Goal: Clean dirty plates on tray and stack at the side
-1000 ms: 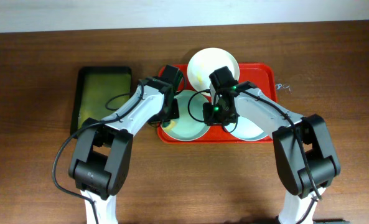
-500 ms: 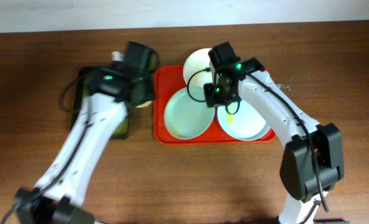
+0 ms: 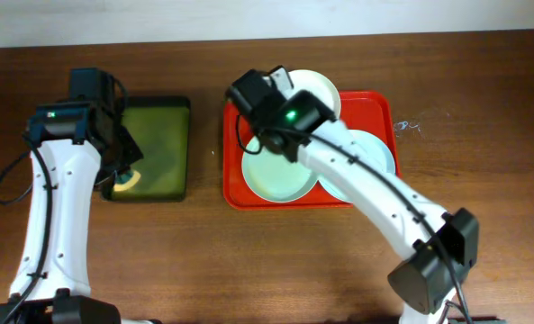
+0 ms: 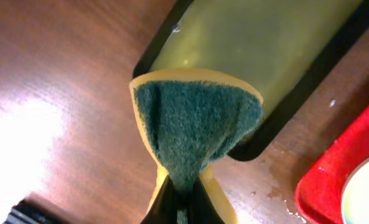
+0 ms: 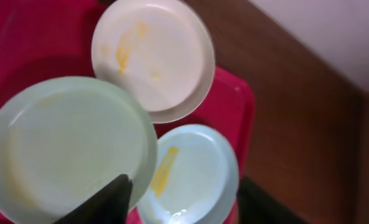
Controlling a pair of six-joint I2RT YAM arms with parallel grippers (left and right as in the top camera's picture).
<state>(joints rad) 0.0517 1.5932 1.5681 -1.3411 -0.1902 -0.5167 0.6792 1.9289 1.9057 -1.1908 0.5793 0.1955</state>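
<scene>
Overhead and wrist views, cleaning stage. Compared with a second ago, when both arms crowded over the red tray [image 3: 385, 106], the left arm has swung clear to the far left. The left gripper [image 4: 178, 202] now hangs over the near rim of the green tray [image 3: 154, 117], which holds a yellowish liquid. Its fingers are pinched on a folded sponge [image 4: 193, 124], scouring face outward; the sponge is held well above the liquid. The right arm has meanwhile reached across to the tray's left side, and the right gripper [image 5: 187, 186] has its fingers spread and holds nothing. All three plates remain on the red tray. The pale plate [image 5: 66, 149] at its left looks almost free of smears. The cream plate [image 5: 150, 56] at the back overhangs the far rim and shows yellow marks. The blue plate [image 5: 196, 168] at the right carries a yellow streak. The shift suggests that one wipe has ended. Nothing is yet stacked on the table [image 3: 483, 90], so most of the task remains.
</scene>
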